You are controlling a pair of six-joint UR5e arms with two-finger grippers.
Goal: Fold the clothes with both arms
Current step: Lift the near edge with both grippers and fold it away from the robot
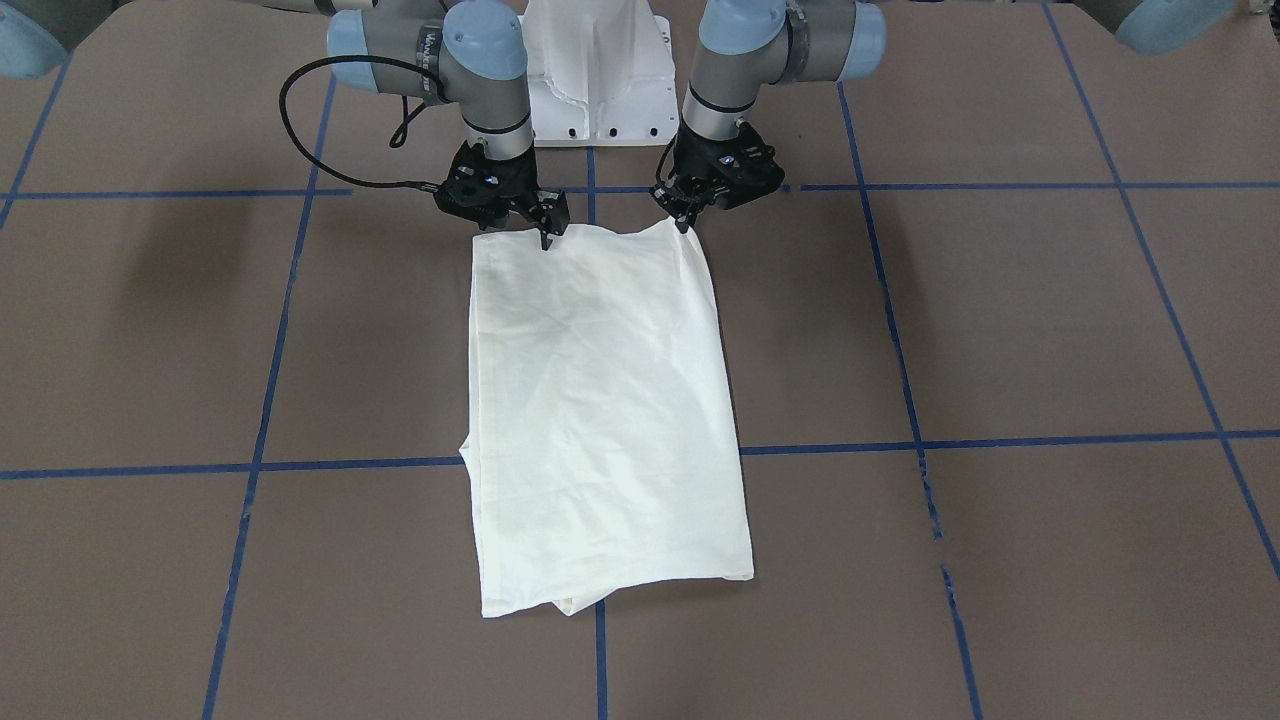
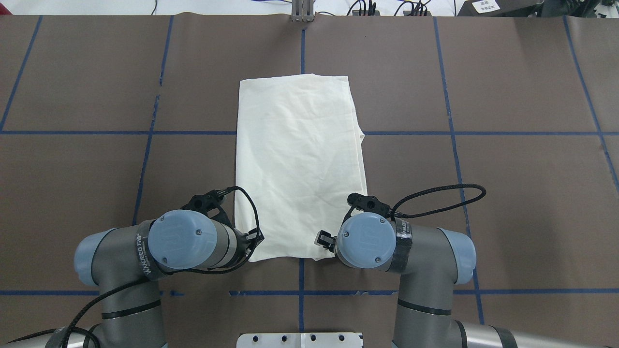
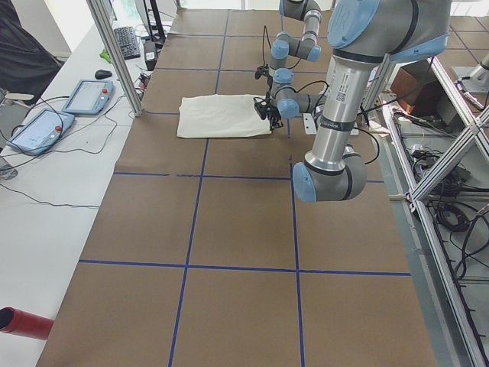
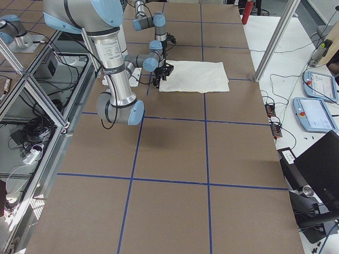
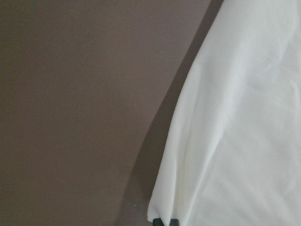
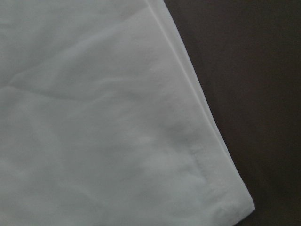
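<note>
The T-shirt (image 1: 600, 400) lies soft, light and floppy on the desk (image 1: 1000, 330); I'd take its robot-side corners. My left gripper (image 1: 686, 222) has its fingers (image 5: 161, 222) pinching one corner; the right gripper (image 1: 546, 238) is wide open at the other, holding nothing yet.

Bright and even across the four fixed views, lit from overhead. Throws soft, smudged shadows onto the tabletop (image 1: 1000, 320) at the left of the front-facing view and beside the cloth. Washes the shirt (image 1: 600, 400) almost flat white, leaving only faint grey creases. Burns out to pure white along the top edge of the overhead view. Turns dimmer and softer in both wrist views, slightly blurred throughout, with a dark shadow band hugging the cloth edge in the left one.
</note>
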